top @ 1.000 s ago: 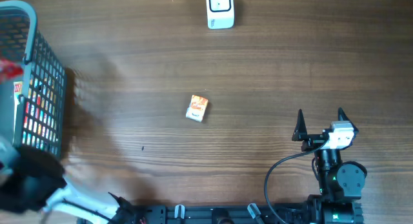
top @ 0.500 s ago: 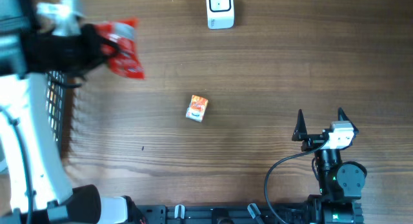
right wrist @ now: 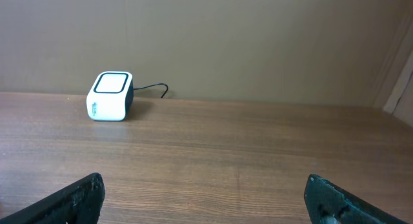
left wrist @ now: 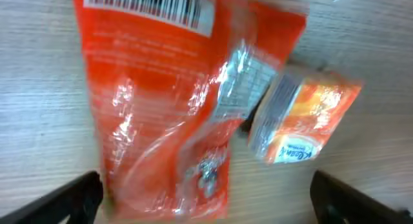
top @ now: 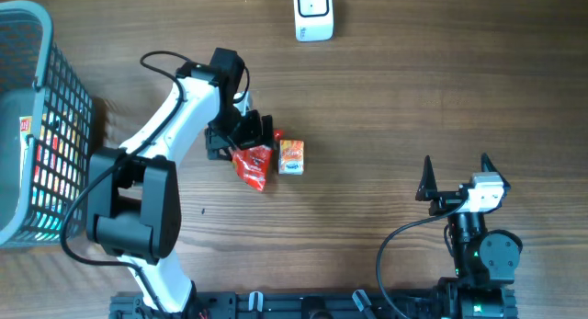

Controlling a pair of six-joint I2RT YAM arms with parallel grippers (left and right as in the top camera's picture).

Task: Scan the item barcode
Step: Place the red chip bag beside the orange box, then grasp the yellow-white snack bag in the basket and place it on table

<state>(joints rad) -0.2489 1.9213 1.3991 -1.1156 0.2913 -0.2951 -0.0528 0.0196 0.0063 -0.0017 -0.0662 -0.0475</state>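
From overhead, the red pouch point(top: 253, 165) lies flat on the table point(top: 413, 89) near its middle. A small orange box point(top: 291, 156) is just beside it on the side toward the right arm. The left gripper point(top: 246, 138) hangs right over the pouch's end toward the scanner, with its arm stretched in from the basket point(top: 66, 144) side. The right gripper point(top: 456, 170) stands well apart with its fingers spread and nothing between them, so the left arm is clearly the nearer one. The scanner point(top: 312, 14) sits at the table's far edge, well apart from both the pouch and the box. In the left wrist view the fingers point(left wrist: 74, 197) show only at the bottom corners, spread wide and gripping nothing. The pouch point(left wrist: 161, 101) runs lengthwise away from them, across the line in which they close, and sits nearer the left finger than the right. Its barcode point(left wrist: 148, 4) faces up at the far end, and the box point(left wrist: 303, 121) lies close on the right. A re-grip would probably close across the pouch's narrow width. In the right wrist view the wide fingers point(right wrist: 71, 198) frame bare table, with the scanner point(right wrist: 110, 95) far ahead.
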